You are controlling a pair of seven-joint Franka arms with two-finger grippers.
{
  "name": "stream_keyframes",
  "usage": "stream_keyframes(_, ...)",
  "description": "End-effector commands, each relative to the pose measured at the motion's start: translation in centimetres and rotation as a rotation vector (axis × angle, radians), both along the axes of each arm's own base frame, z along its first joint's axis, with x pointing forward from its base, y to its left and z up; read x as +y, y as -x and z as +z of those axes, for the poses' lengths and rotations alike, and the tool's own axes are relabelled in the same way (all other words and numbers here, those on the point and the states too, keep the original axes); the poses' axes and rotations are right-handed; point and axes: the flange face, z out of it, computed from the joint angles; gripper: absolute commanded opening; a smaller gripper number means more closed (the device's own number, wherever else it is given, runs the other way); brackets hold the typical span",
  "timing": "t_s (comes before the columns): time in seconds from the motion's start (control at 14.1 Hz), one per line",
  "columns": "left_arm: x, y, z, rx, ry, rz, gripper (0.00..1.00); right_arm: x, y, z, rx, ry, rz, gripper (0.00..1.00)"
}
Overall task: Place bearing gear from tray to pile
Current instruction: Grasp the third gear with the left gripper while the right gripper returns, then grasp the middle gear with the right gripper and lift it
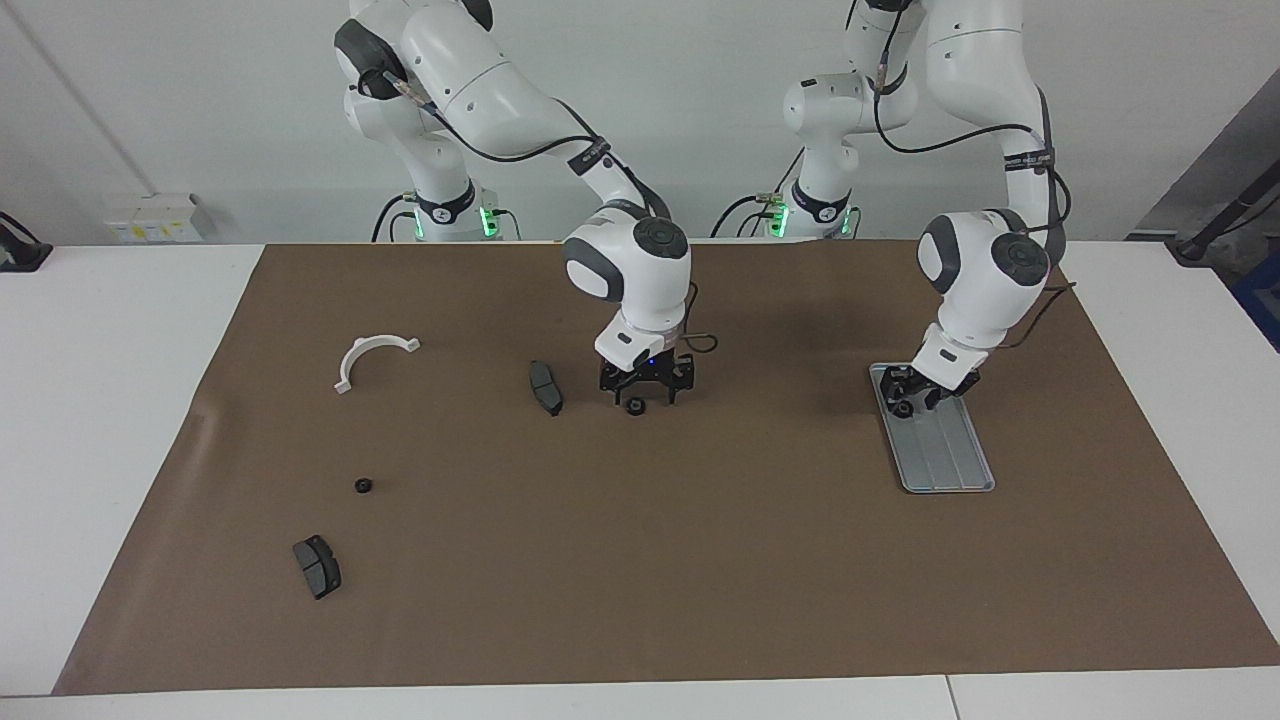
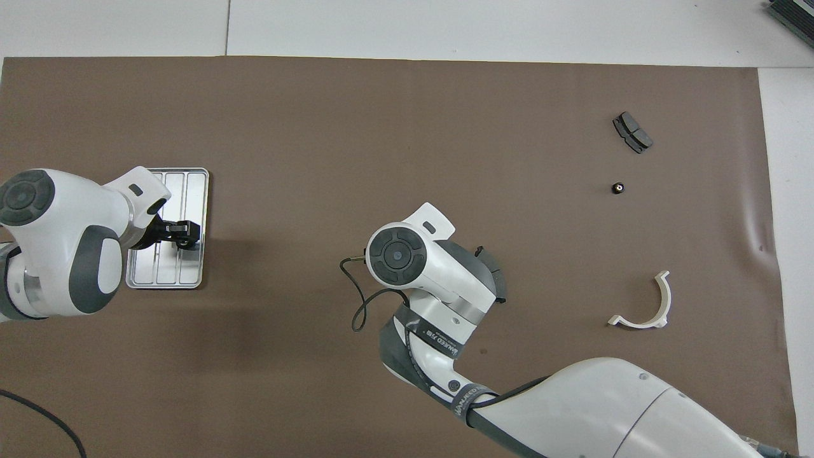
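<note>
Bearing gear (image 1: 903, 408) number one, a small black round part, sits on the tray (image 1: 945, 455) at the end nearer the robots, and the left claw (image 1: 908, 390) is down on it. In the overhead view the left claw (image 2: 184, 230) has its dark fingers set to either side of the gear (image 2: 185, 242), though I cannot tell whether they have clenched on it or merely bracket it. The silver tray (image 2: 191, 184) lies on the brown mat toward the left arm's end of the table (image 1: 130, 420).

A second bearing gear (image 1: 634, 406) rests on the mat near the middle of the table. The right claw (image 1: 646, 388) hangs low just over it with its fingers spread apart and nothing in them; the gear lies between the fingertips on the mat. From overhead the right arm's wrist covers this spot.

Just beside that gear, toward the right arm's end, lies a dark grey brake pad (image 1: 546, 387). Farther toward that end is the white half-ring bracket (image 1: 372, 358) (image 2: 645, 305). A third small bearing gear (image 1: 364, 486) (image 2: 617, 188) lies farther from the robots than the bracket, and another brake pad (image 1: 317, 566) (image 2: 632, 131) lies farther out again, well apart from the rest.
</note>
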Motion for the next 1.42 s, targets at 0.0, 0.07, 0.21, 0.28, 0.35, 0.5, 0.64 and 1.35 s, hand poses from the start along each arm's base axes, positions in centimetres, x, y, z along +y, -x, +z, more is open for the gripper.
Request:
stream_keyframes(0.0,-0.2,1.1,0.3,-0.023,-0.001,0.009,0.60,-0.7,-0.1,0.4,-0.015,0.001,-0.008,0.83)
stream_keyframes(0.07,-0.3,1.2,0.2,-0.020,-0.001,0.007,0.60,-1.0,-0.2,0.6,-0.017,0.004,-0.010,0.80)
stream_keyframes(0.21,-0.4,1.4,-0.2,-0.023,-0.001,0.006,0.59,-1.5,0.3,0.1,-0.006,0.016,-0.010,0.73)
stream_keyframes(0.28,-0.4,1.4,-0.4,-0.026,-0.001,0.006,0.59,-1.7,0.4,-0.1,-0.002,0.019,-0.010,0.73)
stream_keyframes(0.35,-0.4,1.4,-0.5,-0.034,-0.001,0.006,0.59,-1.9,0.4,-0.1,-0.003,0.020,-0.012,0.71)
stream_keyframes(0.5,-0.4,1.6,-0.9,-0.039,0.000,0.006,0.55,-2.0,0.5,-0.2,-0.001,0.016,-0.016,0.64)
stream_keyframes(0.64,-0.5,1.6,-0.9,-0.039,0.000,0.005,0.47,-1.8,0.6,-0.4,-0.010,0.000,-0.015,0.52)
stream_keyframes(1.35,-0.6,0.3,0.1,-0.051,0.000,0.002,0.00,-4.5,-1.5,6.7,-0.072,-0.039,-0.121,0.00)
